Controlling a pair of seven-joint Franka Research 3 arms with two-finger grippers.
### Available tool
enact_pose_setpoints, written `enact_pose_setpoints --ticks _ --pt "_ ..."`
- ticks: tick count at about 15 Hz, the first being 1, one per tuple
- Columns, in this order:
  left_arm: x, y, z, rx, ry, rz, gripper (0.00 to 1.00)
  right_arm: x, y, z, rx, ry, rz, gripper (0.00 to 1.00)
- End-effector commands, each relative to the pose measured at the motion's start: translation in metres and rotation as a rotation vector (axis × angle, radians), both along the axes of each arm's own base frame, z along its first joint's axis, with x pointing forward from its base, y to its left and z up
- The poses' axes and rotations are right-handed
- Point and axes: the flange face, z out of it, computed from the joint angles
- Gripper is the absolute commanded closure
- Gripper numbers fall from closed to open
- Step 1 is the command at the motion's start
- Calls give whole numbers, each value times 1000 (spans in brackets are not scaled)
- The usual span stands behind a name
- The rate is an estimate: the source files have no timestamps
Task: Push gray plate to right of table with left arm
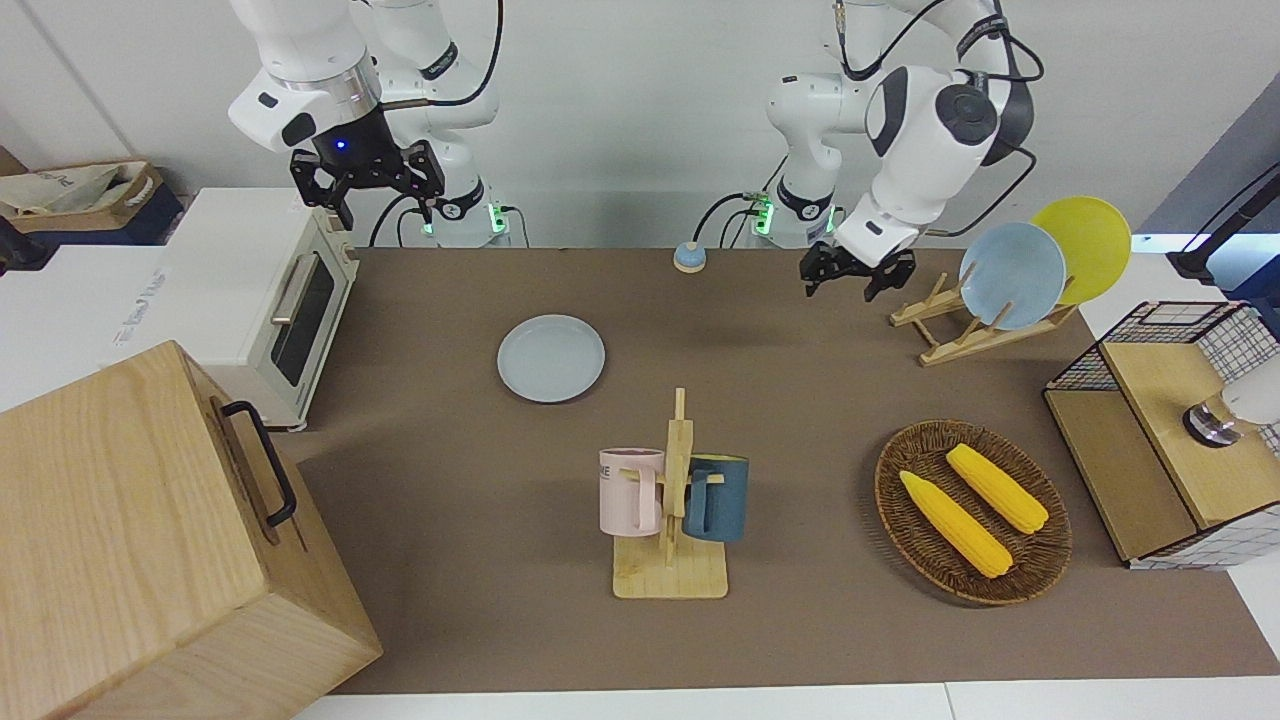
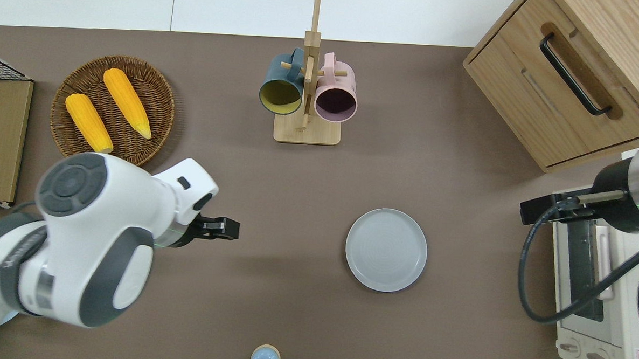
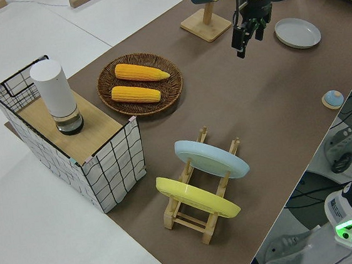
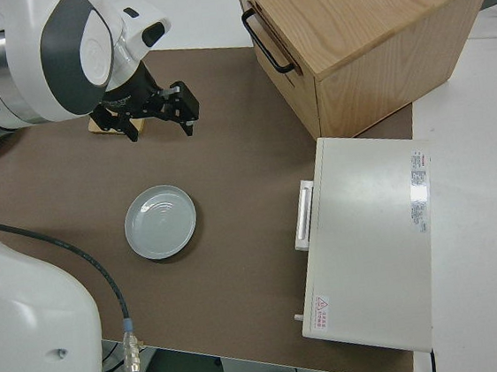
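The gray plate (image 2: 386, 250) lies flat on the worktop (image 2: 238, 305); the left pincer (image 2: 225, 228), fingers apart, hangs well clear of it.

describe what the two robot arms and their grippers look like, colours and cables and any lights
Both arms are glossy white with rounded dark gray joint caps and loose black cables. The left gripper is small, black and two-fingered, with no light. The right gripper is black too, under a silver wrist ring, with a glowing blue light above it.
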Motion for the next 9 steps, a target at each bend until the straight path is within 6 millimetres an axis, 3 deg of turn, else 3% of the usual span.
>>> enact_pose_setpoints --ticks 1,4,9 --pt "8 55 41 28 -7 -53 9 -3 -3 3 7 6 -5 17" --pt "11 83 59 64 -27 -53 9 -4 -2 3 7 4 -2 17" --pt "15 102 84 113 -74 -35 9 -4 -2 3 7 6 -2 17"
